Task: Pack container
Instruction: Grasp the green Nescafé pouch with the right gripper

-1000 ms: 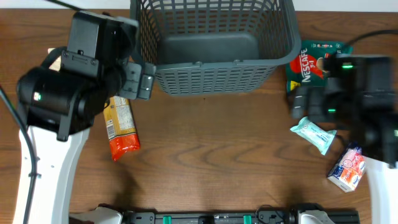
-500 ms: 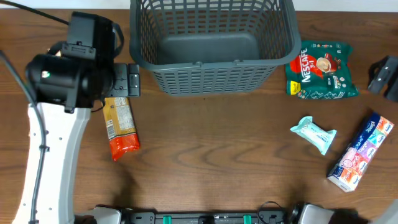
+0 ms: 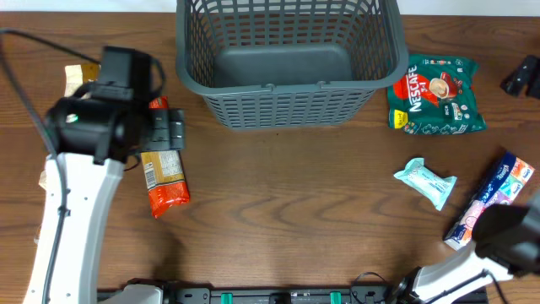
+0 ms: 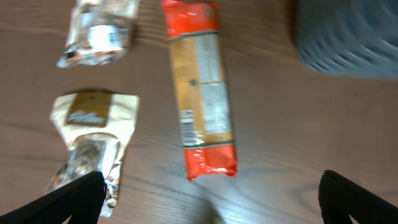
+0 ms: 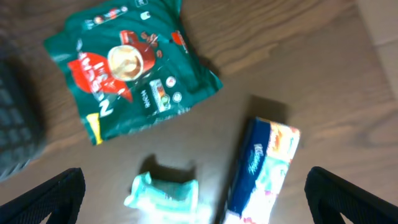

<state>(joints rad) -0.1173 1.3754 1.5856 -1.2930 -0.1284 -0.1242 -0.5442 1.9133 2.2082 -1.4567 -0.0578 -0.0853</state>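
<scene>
The dark grey slotted basket point(image 3: 287, 63) stands at the back centre, with nothing in it; its corner shows blurred in the left wrist view point(image 4: 348, 37). My left gripper point(image 3: 166, 127) is open and empty, raised over the upper part of a long orange packet with red ends point(image 3: 163, 173) point(image 4: 202, 93). In its wrist view the fingers point(image 4: 74, 199) stand wide apart. My right gripper point(image 5: 196, 205) is open and empty, high above a teal packet point(image 5: 165, 193) point(image 3: 426, 181) and a blue and white box point(image 5: 261, 168) point(image 3: 491, 203).
A green Nescafe packet point(image 3: 434, 93) point(image 5: 127, 65) lies right of the basket. A beige packet with a brown label point(image 4: 90, 143) point(image 3: 80, 78) and a clear packet point(image 4: 99, 31) lie left of the orange packet. A dark part of the right arm point(image 3: 521, 78) shows at the right edge.
The right arm has moved off the packets and swung to the right edge, uncovering most of the box. The left arm has shifted a little left and toward the front.
</scene>
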